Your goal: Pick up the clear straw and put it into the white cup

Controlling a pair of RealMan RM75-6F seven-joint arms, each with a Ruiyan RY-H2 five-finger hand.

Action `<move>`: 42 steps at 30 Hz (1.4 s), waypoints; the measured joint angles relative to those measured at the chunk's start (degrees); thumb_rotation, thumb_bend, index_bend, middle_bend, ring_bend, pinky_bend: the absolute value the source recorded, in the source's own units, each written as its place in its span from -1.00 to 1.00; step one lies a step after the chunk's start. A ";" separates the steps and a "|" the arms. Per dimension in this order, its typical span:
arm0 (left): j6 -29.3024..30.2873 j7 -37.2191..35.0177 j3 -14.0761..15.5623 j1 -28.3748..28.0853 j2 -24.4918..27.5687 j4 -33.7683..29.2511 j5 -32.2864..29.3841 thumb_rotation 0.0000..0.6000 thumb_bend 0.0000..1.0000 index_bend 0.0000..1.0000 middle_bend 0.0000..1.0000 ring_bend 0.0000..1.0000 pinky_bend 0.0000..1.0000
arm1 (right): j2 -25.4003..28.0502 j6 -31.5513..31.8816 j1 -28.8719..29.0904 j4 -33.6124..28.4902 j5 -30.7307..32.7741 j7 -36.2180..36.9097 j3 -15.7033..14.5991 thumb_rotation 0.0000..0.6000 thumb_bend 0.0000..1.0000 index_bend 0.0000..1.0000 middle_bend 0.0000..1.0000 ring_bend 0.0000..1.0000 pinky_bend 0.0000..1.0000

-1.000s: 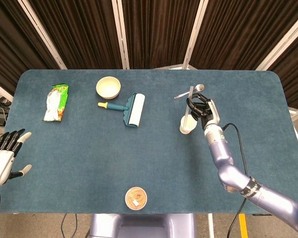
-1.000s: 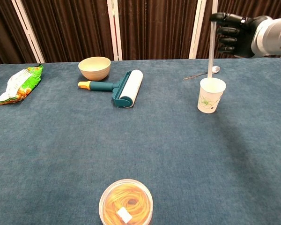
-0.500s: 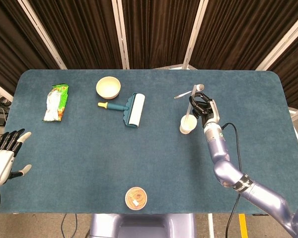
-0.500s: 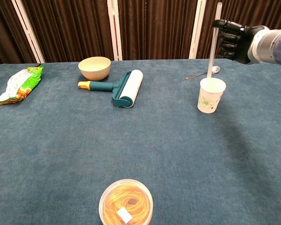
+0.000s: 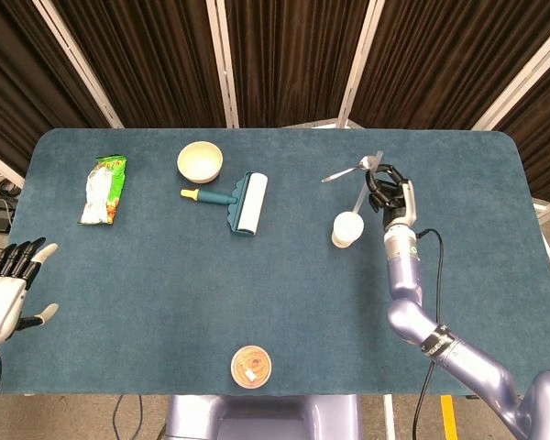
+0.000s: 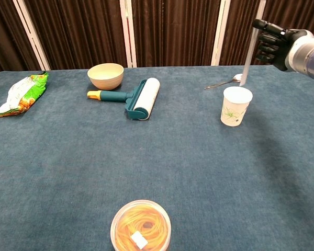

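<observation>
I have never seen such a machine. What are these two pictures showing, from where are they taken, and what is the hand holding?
This is a robot with two arms, each ending in a hand shaped like a human one. Both cameras sit on the robot: the head view looks down on the blue table, and the chest view looks across it.

The right hand holds a clear straw, tilted, with its lower end at the rim of a white cup. The left hand is open at the table's edge, holding nothing.

Also on the table lie a metal spoon, a lint roller, a cream bowl, a green snack bag and a round lidded container.
</observation>
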 measured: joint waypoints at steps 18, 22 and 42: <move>-0.27 0.35 -0.04 -0.06 0.13 -0.33 -0.26 1.00 -0.53 -0.79 -1.00 -1.00 -1.00 | -5.19 2.53 -0.92 4.59 -5.20 1.58 -2.01 1.00 -0.45 0.18 1.00 0.94 0.80; -0.32 0.26 -0.01 -0.09 0.19 -0.34 -0.21 1.00 -0.53 -0.79 -1.00 -1.00 -1.00 | -5.90 2.79 -1.13 5.08 -5.77 2.01 -1.99 1.00 -0.47 0.18 1.00 0.94 0.80; -0.18 -0.45 0.13 -0.06 0.26 -0.14 0.22 1.00 -0.53 -0.79 -1.00 -1.00 -1.00 | 0.20 8.98 -9.16 -6.42 -13.13 4.39 -1.98 1.00 -0.51 -0.02 0.98 0.83 0.55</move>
